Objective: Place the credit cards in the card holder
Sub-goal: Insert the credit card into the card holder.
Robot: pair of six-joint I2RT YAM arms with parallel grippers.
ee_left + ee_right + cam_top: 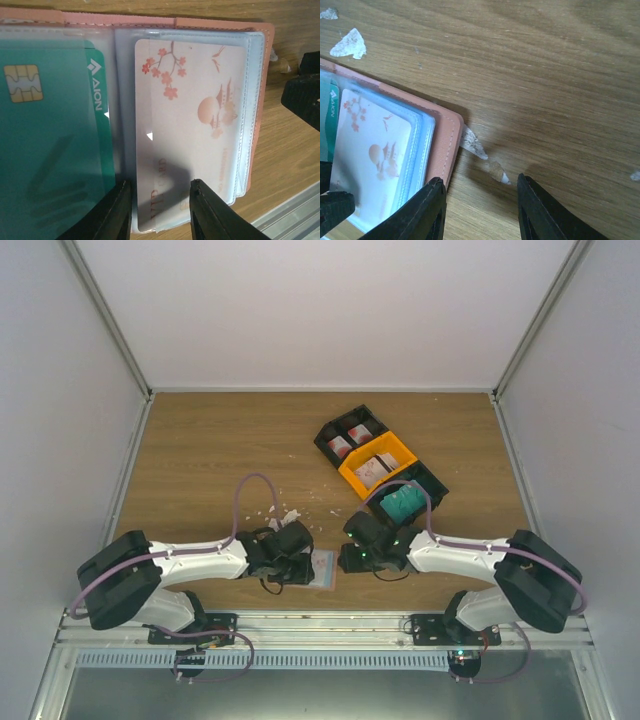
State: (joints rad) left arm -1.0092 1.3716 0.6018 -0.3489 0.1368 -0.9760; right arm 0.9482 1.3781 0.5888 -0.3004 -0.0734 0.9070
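Left wrist shows me the card holder (262, 100) open on the counter (545, 75), teal card (50, 140) and white card (200, 125) inside. Left jaws stand half open above the white card, right jaws apart beside the holder, both empty.

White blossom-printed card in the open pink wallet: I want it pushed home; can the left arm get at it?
Probably yes: the left gripper hangs over the white blossom-printed plastic card, jaws apart above its near end, nothing between.
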